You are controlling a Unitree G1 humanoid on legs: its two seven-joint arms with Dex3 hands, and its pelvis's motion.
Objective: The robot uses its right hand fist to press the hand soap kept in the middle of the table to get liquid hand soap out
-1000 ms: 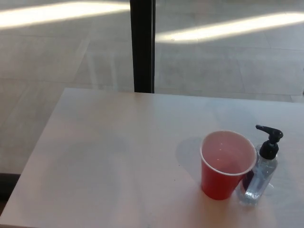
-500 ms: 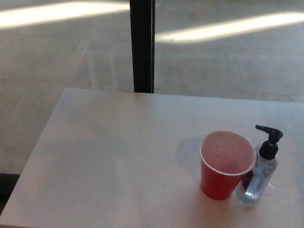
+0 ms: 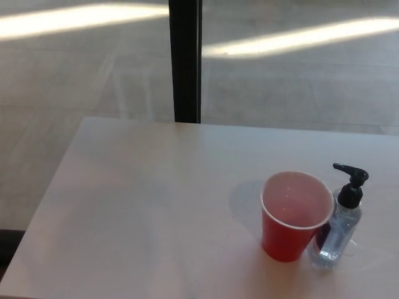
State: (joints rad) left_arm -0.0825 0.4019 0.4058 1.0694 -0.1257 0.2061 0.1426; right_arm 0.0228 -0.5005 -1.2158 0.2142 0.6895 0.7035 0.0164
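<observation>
Right now neither of my hands shows in the head view, so I cannot tell whether my right hand is already curled into a fist or spread wide. The hand soap (image 3: pixel 340 221) stands upright toward the right side of the desk (image 3: pixel 137 212), a clear bottle with a black pump head (image 3: pixel 351 180) whose spout points to my left, out over the rim of the red cup (image 3: pixel 294 215). The cup sits just beside the bottle, on its left, and seems to touch or nearly touch it; its mouth is open and looks empty.

To do this step well, I judge that I should bring my right hand in from the right with the fingers closed, settle the flat underside of the fist squarely on top of the pump, and push straight down. A slanted push could tip the narrow bottle or knock it into the light cup. Keeping the spout over the cup's mouth should let the soap fall inside rather than onto the desk.
</observation>
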